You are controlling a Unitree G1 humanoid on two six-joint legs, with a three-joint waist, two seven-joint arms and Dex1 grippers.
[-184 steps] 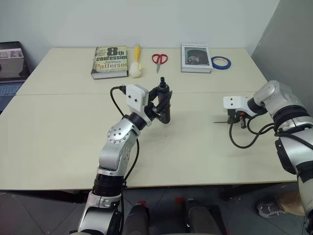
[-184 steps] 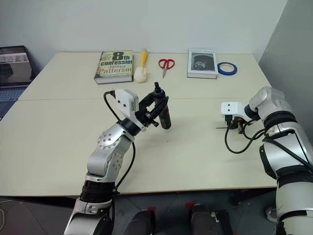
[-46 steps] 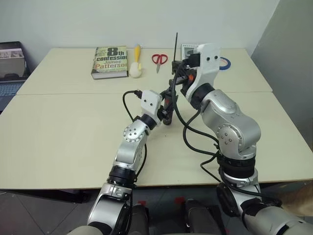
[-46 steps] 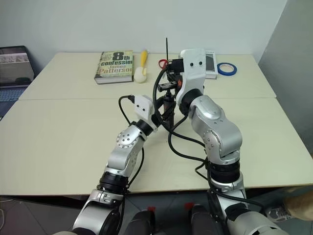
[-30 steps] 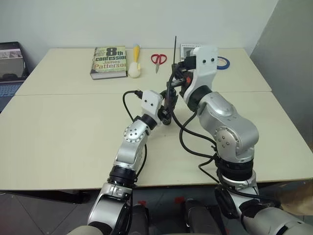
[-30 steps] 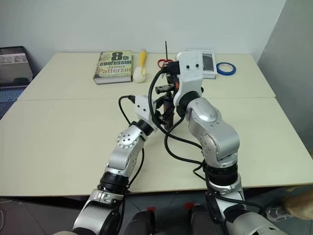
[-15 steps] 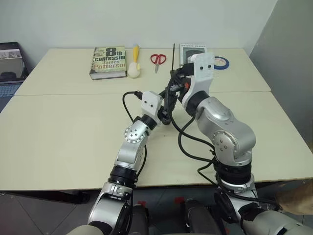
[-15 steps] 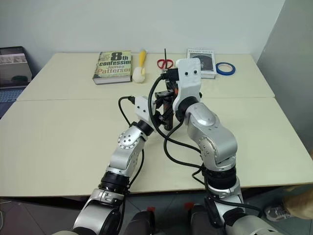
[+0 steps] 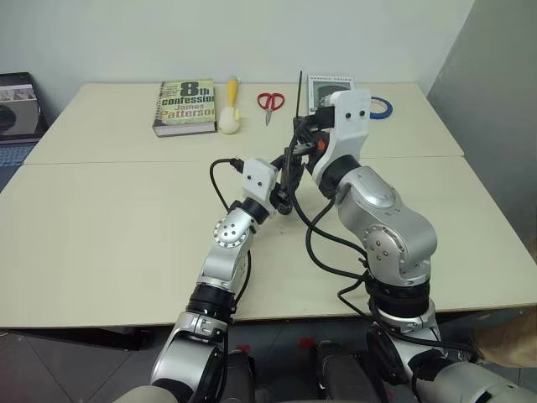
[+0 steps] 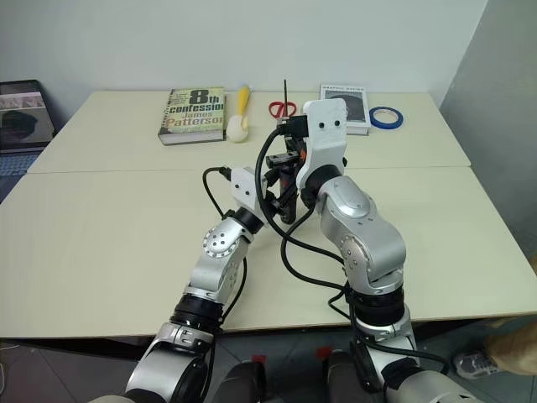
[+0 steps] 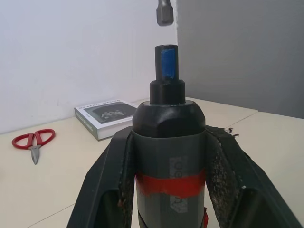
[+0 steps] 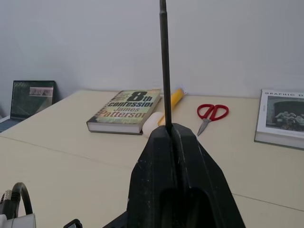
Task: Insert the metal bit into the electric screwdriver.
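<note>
The electric screwdriver (image 11: 167, 114), black with a red band, stands upright over the table's middle with my left gripper (image 11: 167, 156) shut around its body. Its tip socket points up. My right gripper (image 12: 172, 135) is shut on the metal bit (image 12: 164, 61), a thin dark rod held upright. The bit's lower end (image 11: 164, 12) hangs just above the socket, roughly in line with it, and a small gap separates them. From the head views, the right gripper (image 9: 304, 141) sits directly above the left gripper (image 9: 285, 183), and the bit (image 9: 299, 84) sticks up past it.
Along the table's far edge lie a paperback book (image 9: 185, 106), a yellow-handled brush (image 9: 232, 105), red scissors (image 9: 272, 102), a second book (image 9: 329, 91) and a blue tape roll (image 9: 380, 107). A laptop (image 9: 17, 105) sits off the table at the far left.
Six seconds ago my right gripper was low at the table's right; it now holds the bit over the screwdriver. Over the last second the bit has sunk slightly, and the left gripper has stayed put.
</note>
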